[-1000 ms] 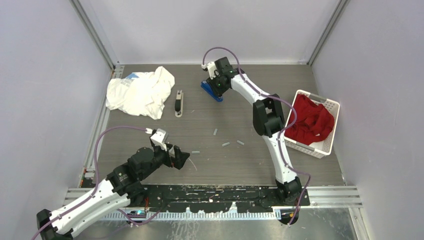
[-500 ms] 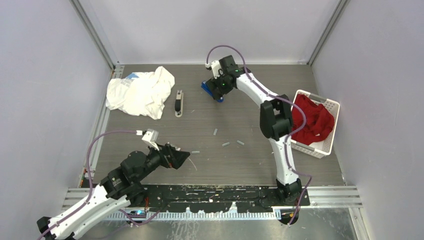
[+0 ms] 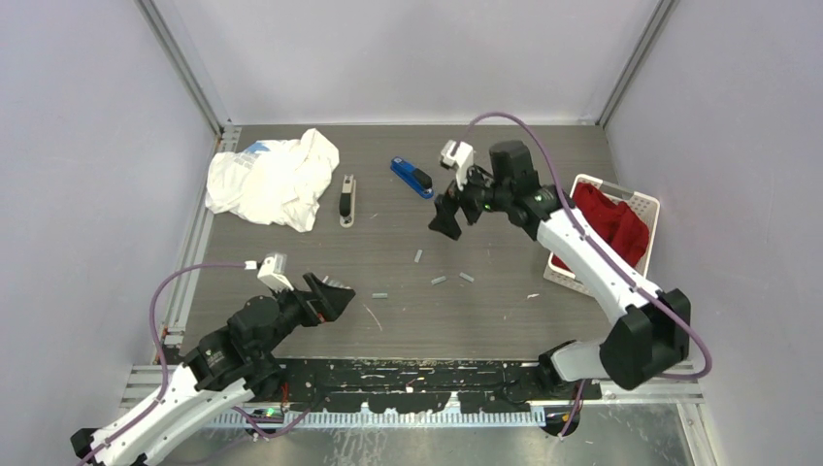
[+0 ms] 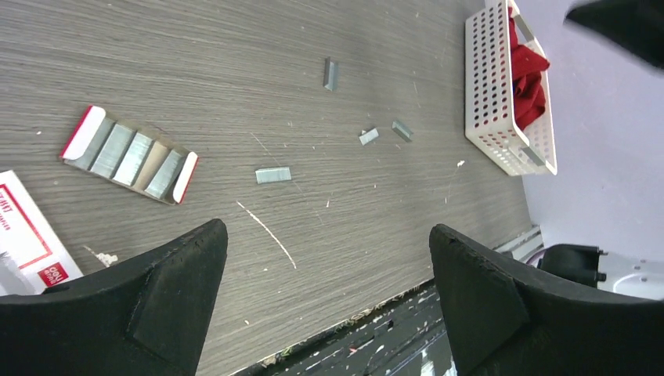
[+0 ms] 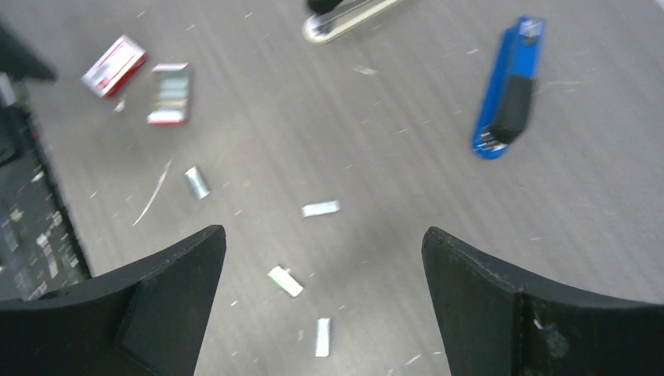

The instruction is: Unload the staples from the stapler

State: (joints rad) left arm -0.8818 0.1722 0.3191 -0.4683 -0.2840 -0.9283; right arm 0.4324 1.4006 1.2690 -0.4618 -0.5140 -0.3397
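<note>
Fingers [image 4: 168, 301] of your left gripper [image 3: 340, 299] are spread wide and hold nothing, low over the near table [image 3: 485, 325]. The left wrist view shows an open red-and-white tray [image 4: 129, 154] of staple strips below it. A white-and-red box [image 4: 23, 227] sits at that frame's edge. The staples [image 3: 379, 294] are four loose strips on the table. One lies just beside your left fingertips and three are scattered further right. Your right gripper [image 3: 444, 221] hovers beyond them, fingers wide apart too, empty. Past it the blue stapler [image 3: 411, 177] lies flat on the table, untouched. A grey stapler [image 3: 346, 199] lies to its left, near a white cloth [image 3: 272, 180]. On the right side sits a white basket [image 3: 644, 207] with a red cloth [image 3: 607, 233] in it.
</note>
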